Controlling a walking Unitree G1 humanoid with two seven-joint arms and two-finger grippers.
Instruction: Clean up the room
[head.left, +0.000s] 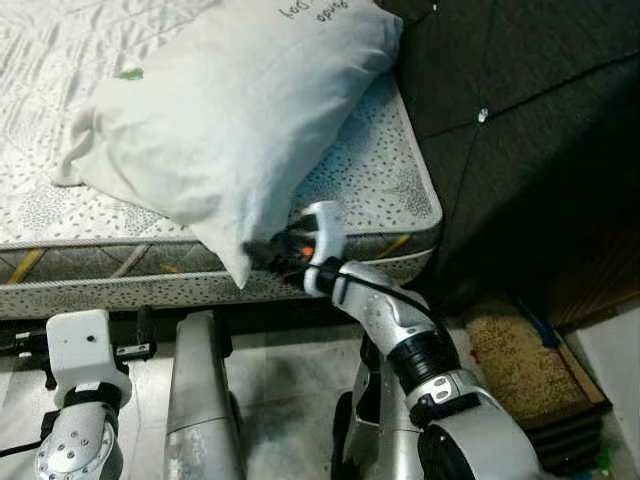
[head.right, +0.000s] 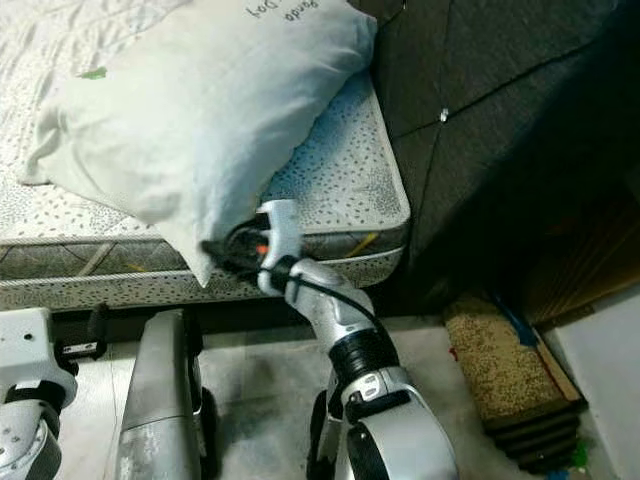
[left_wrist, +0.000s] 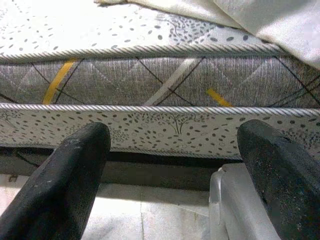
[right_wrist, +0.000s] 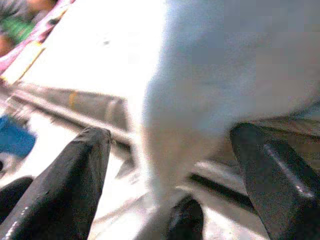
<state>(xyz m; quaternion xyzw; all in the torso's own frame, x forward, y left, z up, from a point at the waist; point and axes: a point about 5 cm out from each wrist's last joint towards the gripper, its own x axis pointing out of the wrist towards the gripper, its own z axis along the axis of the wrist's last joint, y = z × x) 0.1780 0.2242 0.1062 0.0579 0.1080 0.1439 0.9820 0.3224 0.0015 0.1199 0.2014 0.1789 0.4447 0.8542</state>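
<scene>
1. Left gripper (left_wrist: 170, 165) hangs low by the mattress (left_wrist: 150, 80) edge, fingers spread wide, holding nothing, looks idle.
2. Right gripper (right_wrist: 170, 165) sits at the pillow (head.left: 230, 110) corner, fingers apart around it, probably mid-placing.
3. Pillow lies just beyond it, overhanging the mattress; its print gets cut off, wrist view's blurry.

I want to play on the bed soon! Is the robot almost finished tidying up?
Not yet. The pillow is already on the mattress, but its corner hangs over the edge. The right end effector is open at that corner, fingers either side. The left end effector waits open, low beside the bed. The pillow probably needs pushing further on.
</scene>
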